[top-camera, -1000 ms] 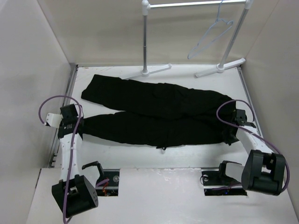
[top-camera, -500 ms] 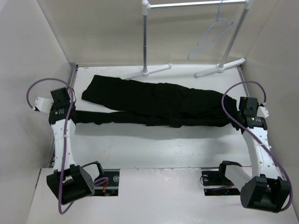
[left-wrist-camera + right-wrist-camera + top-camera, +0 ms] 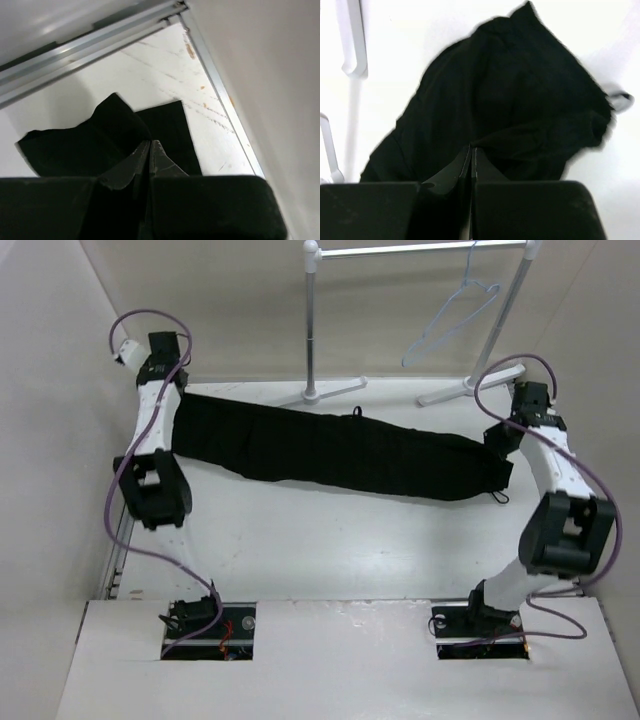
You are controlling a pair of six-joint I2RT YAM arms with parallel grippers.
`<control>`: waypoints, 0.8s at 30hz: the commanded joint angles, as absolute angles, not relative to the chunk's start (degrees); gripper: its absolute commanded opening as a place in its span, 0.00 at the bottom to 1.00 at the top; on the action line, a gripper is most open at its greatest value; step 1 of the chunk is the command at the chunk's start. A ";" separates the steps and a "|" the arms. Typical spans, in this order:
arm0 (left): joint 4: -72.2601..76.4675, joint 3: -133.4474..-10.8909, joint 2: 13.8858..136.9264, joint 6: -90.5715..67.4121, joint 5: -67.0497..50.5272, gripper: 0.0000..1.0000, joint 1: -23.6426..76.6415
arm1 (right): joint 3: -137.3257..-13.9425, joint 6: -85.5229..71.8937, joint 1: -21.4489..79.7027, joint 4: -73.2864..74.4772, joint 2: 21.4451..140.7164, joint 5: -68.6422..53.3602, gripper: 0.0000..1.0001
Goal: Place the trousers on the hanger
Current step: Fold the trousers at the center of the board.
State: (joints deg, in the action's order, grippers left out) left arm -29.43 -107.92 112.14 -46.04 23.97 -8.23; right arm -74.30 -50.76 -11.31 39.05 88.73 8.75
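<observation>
change: a second ago the two legs lay apart. Now we see the near leg carried over the far one, so the trousers [image 3: 340, 450] form one folded band.
trousers, place: along the far half of the tabletop [image 3: 330, 550], from the far left corner to the right edge, just before the garment rack [image 3: 312, 330] feet.
left gripper [image 3: 151, 150]: pressed together, pinching cloth at the band's left end.
right gripper [image 3: 471, 154]: likewise pinching the right end.
hanger [image 3: 450, 325]: hung on the rack rail, well apart from the band.
meaning: we judge the lengthwise fold done; the hanger itself is not yet engaged.
</observation>
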 commanded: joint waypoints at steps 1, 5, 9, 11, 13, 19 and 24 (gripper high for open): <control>-29.26 -123.08 122.56 -41.14 27.77 0.00 -7.34 | -82.59 -50.01 -14.28 34.89 96.30 8.71 0.04; -33.13 -140.06 137.07 -39.90 27.25 0.05 -6.46 | -91.21 -50.36 -14.99 35.50 106.06 8.88 0.04; -29.64 -142.48 141.15 -40.34 24.44 0.29 -6.37 | -97.20 -51.41 -14.72 35.68 111.96 9.49 0.22; -27.61 -137.58 137.92 -40.17 21.98 0.44 -6.81 | -98.61 -51.24 -14.64 35.68 113.11 8.27 0.53; -26.37 -129.16 131.52 -40.17 19.96 0.50 -8.12 | -97.74 -50.37 -13.24 35.16 111.28 7.21 0.70; -12.33 -83.12 102.35 -44.90 12.42 0.50 -12.78 | -82.83 -49.83 -9.98 27.53 97.32 8.44 0.73; -2.83 -64.17 93.69 -49.92 0.02 0.53 -13.32 | -69.46 -50.98 -7.61 22.25 89.22 7.39 0.64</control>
